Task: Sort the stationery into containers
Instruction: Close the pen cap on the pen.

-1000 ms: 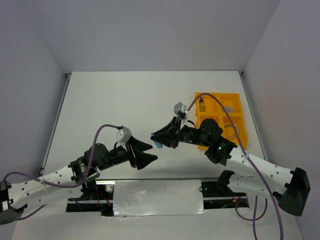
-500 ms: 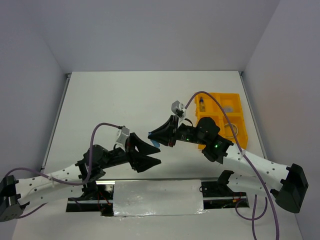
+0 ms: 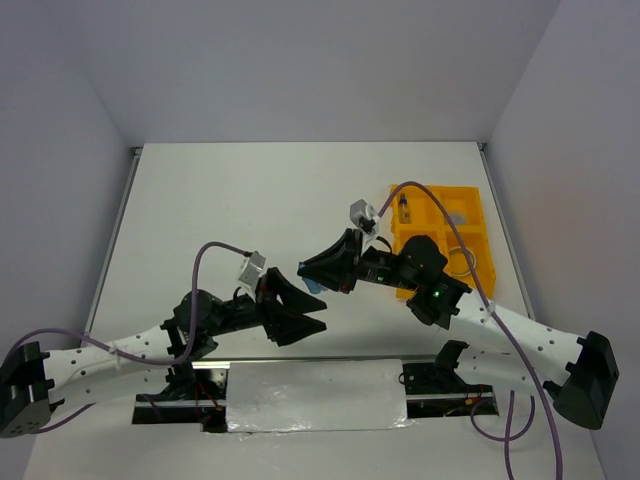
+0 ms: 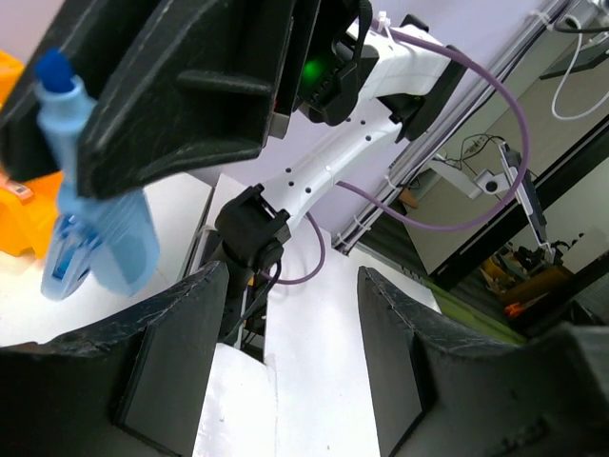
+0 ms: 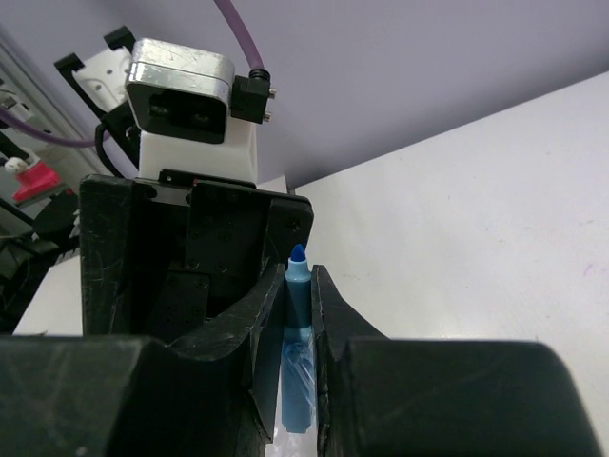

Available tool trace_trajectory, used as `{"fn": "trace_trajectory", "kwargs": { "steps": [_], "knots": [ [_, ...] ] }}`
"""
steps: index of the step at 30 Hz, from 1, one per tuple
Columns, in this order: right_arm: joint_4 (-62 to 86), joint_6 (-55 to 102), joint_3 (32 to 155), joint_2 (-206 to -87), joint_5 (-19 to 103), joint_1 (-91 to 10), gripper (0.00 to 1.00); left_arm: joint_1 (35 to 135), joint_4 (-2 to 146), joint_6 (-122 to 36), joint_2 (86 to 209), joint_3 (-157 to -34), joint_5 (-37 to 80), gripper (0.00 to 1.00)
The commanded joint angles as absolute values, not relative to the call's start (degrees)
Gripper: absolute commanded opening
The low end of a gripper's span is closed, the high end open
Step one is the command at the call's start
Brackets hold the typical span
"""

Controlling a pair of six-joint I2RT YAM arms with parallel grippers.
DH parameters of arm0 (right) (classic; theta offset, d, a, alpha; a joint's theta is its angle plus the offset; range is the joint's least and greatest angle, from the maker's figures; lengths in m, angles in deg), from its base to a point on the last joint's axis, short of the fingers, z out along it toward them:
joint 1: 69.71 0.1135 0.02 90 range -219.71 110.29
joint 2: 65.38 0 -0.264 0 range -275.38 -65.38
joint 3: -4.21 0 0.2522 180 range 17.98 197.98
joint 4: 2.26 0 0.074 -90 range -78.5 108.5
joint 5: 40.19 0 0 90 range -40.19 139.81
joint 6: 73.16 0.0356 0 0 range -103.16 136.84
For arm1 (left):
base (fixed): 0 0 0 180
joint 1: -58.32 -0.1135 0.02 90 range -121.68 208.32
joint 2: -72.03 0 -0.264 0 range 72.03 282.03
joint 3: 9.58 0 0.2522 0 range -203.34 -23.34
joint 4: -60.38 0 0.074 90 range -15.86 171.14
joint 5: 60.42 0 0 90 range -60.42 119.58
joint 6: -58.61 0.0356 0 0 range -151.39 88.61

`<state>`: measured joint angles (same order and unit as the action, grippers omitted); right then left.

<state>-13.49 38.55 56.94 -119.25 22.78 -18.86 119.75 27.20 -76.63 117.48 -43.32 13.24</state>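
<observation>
Left arm (image 3: 120,350) advanced, bottle (image 4: 103,228) midair, edge-hugging tray (image 3: 483,222)

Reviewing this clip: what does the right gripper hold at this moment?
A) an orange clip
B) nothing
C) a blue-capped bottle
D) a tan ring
C: in the right wrist view the right gripper is shut on the blue-capped bottle, its cap sticking out past the fingertips.

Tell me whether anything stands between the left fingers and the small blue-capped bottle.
Nothing visible does. The bottle is clamped between the right fingers, and only open air lies between it and the open left fingers, which face it.
</observation>
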Motion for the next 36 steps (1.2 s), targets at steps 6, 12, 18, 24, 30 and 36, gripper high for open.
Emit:
{"fn": "trace_trajectory", "kwargs": {
  "steps": [6,12,18,24,30,36],
  "knots": [
    [-19.52,41.18,57.44,-116.62,21.68,-19.09,0.00,120.02,26.59,-75.17,115.01,-42.59,15.34,0.69],
    [-22.60,43.73,57.26,-117.14,19.14,-19.17,0.00,120.02,27.82,-74.20,114.66,-42.85,16.57,0.69],
    [-27.08,46.80,55.16,-119.87,17.11,-19.09,0.00,120.02,28.26,-73.50,113.87,-43.20,18.06,0.69],
    [-28.84,47.33,54.01,-121.19,16.59,-19.00,0.00,119.75,28.88,-73.14,112.81,-43.46,19.20,0.69],
    [-29.63,47.68,53.22,-120.84,16.41,-19.09,0.00,119.14,30.11,-73.05,111.49,-42.94,21.14,0.69],
    [-30.33,48.21,52.87,-121.01,15.88,-19.00,0.00,118.00,29.85,-74.02,111.05,-42.23,21.40,0.69]
  ]
}}
